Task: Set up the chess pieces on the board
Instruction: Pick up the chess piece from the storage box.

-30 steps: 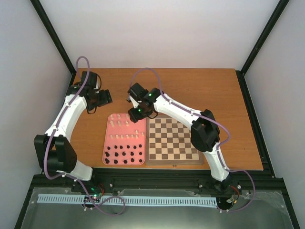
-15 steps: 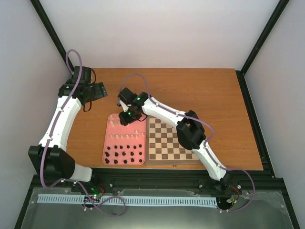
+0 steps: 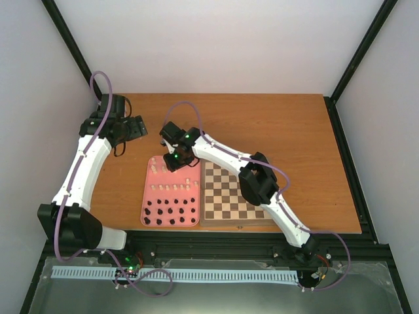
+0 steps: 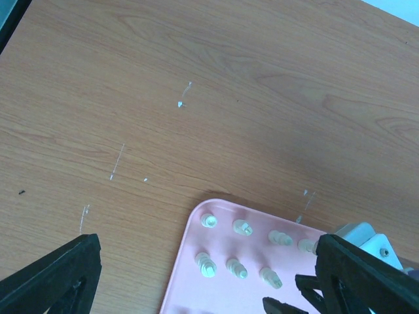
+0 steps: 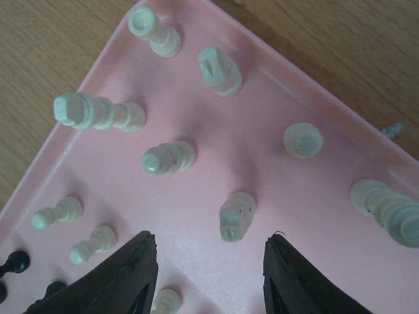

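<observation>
Chess pieces (image 5: 236, 217) below right gripper (image 5: 209, 243)

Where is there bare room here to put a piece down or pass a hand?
Free: near squares of the board, beside the tray; the table right of the board. Crowded: the tray, cream pieces at its far end under the right gripper, black pieces at its near end.

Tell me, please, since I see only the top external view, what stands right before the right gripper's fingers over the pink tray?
Observer: The right wrist view shows a cream-white knight-shaped chess piece standing on the pink rectangular tray, just ahead of the open, empty right gripper.
Operator: Does the left gripper hold anything?
Observer: No; its wrist view shows the left gripper wide open and empty above the brown wooden table, by the tray's corner.
</observation>
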Robot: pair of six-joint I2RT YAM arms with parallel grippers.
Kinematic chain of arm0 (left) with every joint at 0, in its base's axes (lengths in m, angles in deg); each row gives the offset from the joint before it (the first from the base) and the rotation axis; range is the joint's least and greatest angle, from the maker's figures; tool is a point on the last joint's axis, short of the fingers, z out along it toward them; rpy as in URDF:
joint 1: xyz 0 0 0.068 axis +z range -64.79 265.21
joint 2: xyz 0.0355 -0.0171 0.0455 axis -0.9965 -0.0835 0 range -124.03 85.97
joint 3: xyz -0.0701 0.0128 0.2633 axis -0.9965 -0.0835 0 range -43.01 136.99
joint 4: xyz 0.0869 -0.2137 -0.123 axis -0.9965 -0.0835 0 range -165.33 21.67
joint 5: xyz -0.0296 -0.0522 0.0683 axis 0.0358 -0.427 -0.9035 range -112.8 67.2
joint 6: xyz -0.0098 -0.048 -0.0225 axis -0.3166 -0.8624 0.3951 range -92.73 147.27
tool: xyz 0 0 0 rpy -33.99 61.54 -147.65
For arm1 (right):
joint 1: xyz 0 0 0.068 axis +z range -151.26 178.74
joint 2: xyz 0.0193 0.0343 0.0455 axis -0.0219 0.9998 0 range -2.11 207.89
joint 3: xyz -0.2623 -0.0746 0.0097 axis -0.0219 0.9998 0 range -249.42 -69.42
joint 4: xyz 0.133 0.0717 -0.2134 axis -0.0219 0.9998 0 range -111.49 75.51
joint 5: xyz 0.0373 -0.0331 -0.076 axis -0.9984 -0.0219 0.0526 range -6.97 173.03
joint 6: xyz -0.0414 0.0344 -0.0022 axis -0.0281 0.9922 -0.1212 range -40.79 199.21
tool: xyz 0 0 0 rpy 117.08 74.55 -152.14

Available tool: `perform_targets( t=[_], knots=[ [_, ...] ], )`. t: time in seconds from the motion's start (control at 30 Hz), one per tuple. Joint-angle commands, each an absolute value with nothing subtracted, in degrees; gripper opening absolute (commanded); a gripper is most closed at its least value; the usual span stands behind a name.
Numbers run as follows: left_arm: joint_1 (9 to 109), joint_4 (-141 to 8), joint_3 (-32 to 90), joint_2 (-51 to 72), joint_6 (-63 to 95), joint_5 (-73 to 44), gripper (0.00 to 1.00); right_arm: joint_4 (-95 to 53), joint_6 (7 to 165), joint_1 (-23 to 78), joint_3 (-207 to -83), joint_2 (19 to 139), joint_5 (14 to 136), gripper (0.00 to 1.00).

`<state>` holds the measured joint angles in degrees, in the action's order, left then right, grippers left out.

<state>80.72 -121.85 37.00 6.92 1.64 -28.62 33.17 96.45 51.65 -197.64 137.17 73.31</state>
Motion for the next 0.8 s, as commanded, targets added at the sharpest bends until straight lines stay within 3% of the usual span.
perform_targets(
  t=[0.0,0.77],
  knots=[
    [81.07,-120.55,36.81,8.1,2.75,-28.07,0.92,34.3,96.83,51.92,-199.91,139.52,75.77,0.46],
    [81.11,-120.54,36.79,7.1,2.95,-28.08,0.92,34.23,94.55,51.83,-202.45,143.0,78.26,0.39]
  ],
)
